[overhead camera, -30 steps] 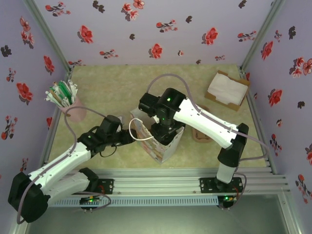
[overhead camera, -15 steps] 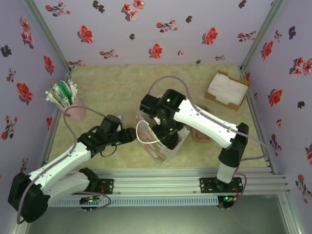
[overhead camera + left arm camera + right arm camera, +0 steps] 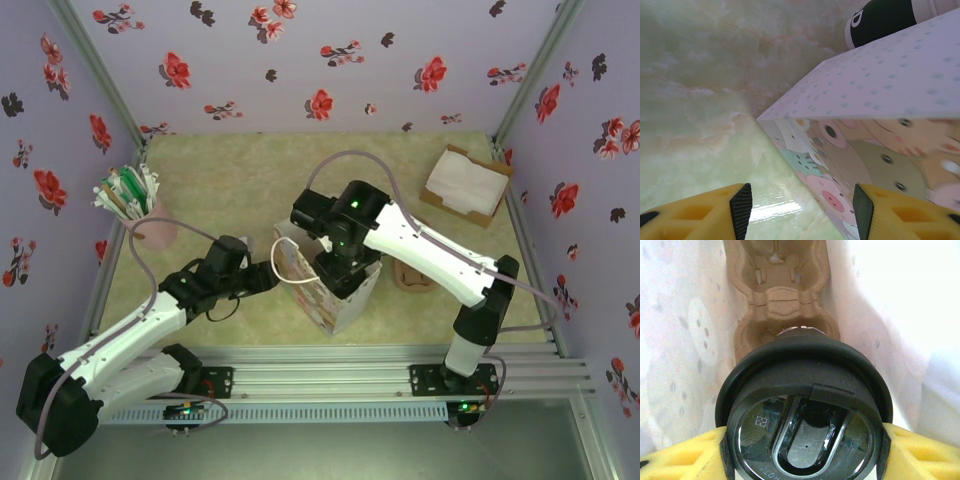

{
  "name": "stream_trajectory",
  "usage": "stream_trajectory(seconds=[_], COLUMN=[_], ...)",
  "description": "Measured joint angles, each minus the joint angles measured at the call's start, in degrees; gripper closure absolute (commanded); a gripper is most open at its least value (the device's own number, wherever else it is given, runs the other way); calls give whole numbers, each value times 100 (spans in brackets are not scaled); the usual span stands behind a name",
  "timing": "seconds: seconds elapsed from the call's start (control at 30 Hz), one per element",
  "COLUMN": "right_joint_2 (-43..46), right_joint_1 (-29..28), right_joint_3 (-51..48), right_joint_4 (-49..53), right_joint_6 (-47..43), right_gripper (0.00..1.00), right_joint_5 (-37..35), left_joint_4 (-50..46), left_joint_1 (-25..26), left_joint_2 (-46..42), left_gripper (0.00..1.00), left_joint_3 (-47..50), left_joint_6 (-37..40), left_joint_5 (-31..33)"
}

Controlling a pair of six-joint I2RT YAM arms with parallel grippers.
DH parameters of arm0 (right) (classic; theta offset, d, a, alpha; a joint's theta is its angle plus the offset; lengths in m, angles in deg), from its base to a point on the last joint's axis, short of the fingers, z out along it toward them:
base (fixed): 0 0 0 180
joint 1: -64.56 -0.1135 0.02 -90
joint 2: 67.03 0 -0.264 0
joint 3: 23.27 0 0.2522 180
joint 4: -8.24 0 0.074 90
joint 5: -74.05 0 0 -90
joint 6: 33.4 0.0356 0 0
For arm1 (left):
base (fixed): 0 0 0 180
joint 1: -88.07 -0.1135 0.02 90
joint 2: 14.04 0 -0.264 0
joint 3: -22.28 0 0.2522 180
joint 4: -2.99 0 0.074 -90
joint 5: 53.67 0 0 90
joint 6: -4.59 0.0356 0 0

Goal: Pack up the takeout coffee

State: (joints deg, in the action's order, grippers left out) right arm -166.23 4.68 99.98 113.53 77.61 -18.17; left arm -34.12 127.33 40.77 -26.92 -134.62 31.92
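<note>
**Coffee in the bag's mouth, not yet set down**

In the right wrist view the takeout coffee (image 3: pixel 802 405) takes up the lower half of the frame. Its black lid faces the camera, and the right pincer (image 3: pixel 802 450) has its yellow fingers pressed against the lid's rim on either side, so the cup is held. Around it rise the pale inner walls of the paper bag (image 3: pixel 685 330). In the upper centre of the frame, a brown moulded cup carrier (image 3: pixel 777 295) lies at the bottom of the bag, below the cup.

From above, the patterned bag (image 3: pixel 335 300) stands in the middle of the worktop (image 3: pixel 230 190), with the right arm reaching down into its open top.

The left pincer (image 3: pixel 800 205) sits low at the bag's left side. Its jaws are partly apart with nothing between them, and the bag's printed corner lies just ahead. I cannot tell whether it touches the bag.

As I read it, the cup has been fetched and carried over the bag. What is left is to lower it into a well of the carrier, release it and draw the arm out. The cup looks roughly in line with the nearer well, but I cannot tell how far above it the cup hangs.
</note>
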Motion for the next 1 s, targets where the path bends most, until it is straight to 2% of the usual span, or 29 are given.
stream_trajectory(seconds=[0.5, 1.0], right_joint_2=[0, -15], right_joint_1=[0, 0], right_joint_3=[949, 761], right_joint_4=[85, 85], right_joint_6=[20, 42], right_gripper=[35, 34], right_joint_5=[-256, -247], left_joint_4=[-90, -114], left_joint_1=[0, 0], left_joint_2=[0, -7], left_gripper=[42, 41], left_joint_3=[7, 7], left_joint_6=[-2, -2], left_joint_5=[79, 101])
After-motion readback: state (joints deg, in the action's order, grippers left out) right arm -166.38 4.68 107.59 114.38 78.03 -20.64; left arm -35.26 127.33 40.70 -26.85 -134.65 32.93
